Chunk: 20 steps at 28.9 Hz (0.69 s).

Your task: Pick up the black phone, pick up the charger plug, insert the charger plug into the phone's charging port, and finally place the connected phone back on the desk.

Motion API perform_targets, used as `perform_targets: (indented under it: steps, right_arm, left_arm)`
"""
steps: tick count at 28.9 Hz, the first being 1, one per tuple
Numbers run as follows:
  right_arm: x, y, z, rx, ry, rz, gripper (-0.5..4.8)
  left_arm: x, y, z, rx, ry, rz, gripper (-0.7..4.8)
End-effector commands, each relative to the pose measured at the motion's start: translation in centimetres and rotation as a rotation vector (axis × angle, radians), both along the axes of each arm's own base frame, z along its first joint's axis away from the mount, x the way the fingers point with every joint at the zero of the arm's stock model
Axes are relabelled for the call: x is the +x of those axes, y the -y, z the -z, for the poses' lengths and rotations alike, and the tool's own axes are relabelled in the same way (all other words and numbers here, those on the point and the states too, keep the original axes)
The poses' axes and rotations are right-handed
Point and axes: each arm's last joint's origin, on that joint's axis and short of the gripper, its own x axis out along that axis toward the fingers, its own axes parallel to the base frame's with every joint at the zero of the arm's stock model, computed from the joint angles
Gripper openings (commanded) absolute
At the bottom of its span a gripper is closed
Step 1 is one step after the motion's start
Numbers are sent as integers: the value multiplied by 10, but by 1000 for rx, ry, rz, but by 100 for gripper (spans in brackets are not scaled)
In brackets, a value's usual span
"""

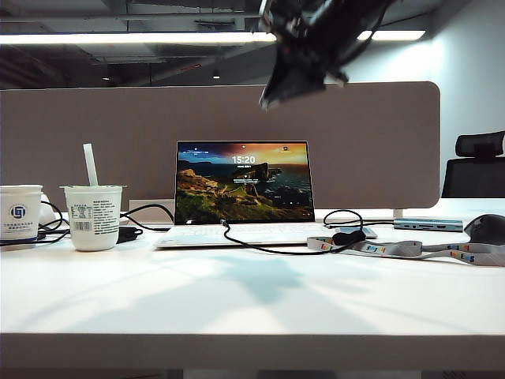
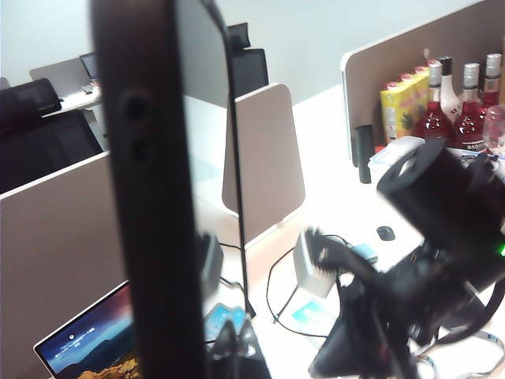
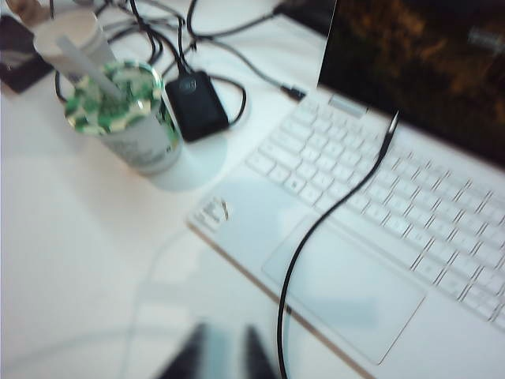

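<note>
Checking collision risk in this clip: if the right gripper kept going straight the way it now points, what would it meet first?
Probably the laptop's palm rest by the trackpad, beside the thin black cable. The right gripper is blurred, so depth is uncertain.

Black cable [image 3: 316, 237] across white laptop [image 3: 379, 260], cup [image 3: 130, 118] beside.

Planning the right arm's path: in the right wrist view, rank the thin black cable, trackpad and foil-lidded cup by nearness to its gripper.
From the right gripper, low over the desk:
1. Thin black cable, beside its fingers.
2. Trackpad, under that cable.
3. Foil-lidded cup, beyond the laptop's corner.
Left gripper holds the black phone aloft.
</note>
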Motion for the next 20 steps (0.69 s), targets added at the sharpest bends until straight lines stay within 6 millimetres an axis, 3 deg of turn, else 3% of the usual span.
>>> perform_targets:
  steps: [1, 9, 20]
  right_arm:
    - [8, -7, 22, -10, -69, -26, 266]
    - [25, -15, 72, -107, -118, -96, 273]
    - [38, -22, 110, -127, -157, -118, 264]
  left_arm:
    - [-4, -2, -9, -38, 48, 2, -6]
    - [-4, -2, -9, -38, 47, 2, -7]
    - [-4, -1, -9, -37, 47, 2, -6]
